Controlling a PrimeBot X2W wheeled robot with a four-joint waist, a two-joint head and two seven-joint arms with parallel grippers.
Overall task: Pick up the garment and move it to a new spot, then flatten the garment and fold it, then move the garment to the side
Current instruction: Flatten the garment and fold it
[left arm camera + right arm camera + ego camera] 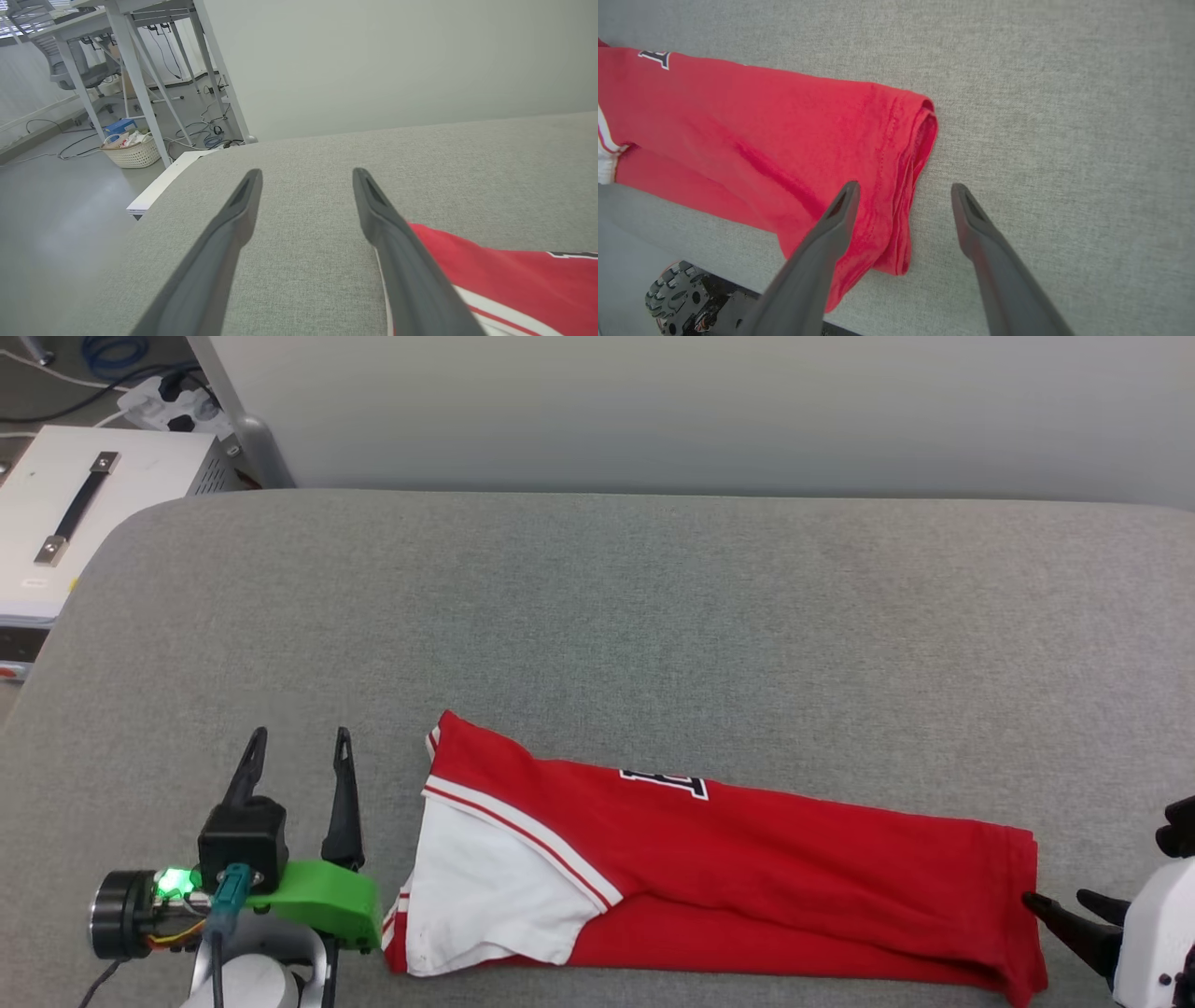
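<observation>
The garment (pixel 747 859), a red shirt with a white sleeve and striped trim, lies folded lengthwise into a long strip near the front edge of the grey table (pixel 597 616). Part of its black print peeks out at the top fold. My left gripper (pixel 299 739) stands open just left of the sleeve end, holding nothing; the red fabric (pixel 514 275) lies beside its right finger. My right gripper (pixel 1053 899) is open at the hem end. In the right wrist view its fingers (pixel 840 210) straddle the hem edge (pixel 906 186) from above, one over the cloth, one over bare table.
A white box with a black handle (pixel 75 513) sits beyond the table's left edge, with cables and a power strip behind. A wall runs along the table's far side. Table legs and a wicker basket (pixel 133 151) stand on the floor at left. My wheeled base (pixel 682 298) shows below the front edge.
</observation>
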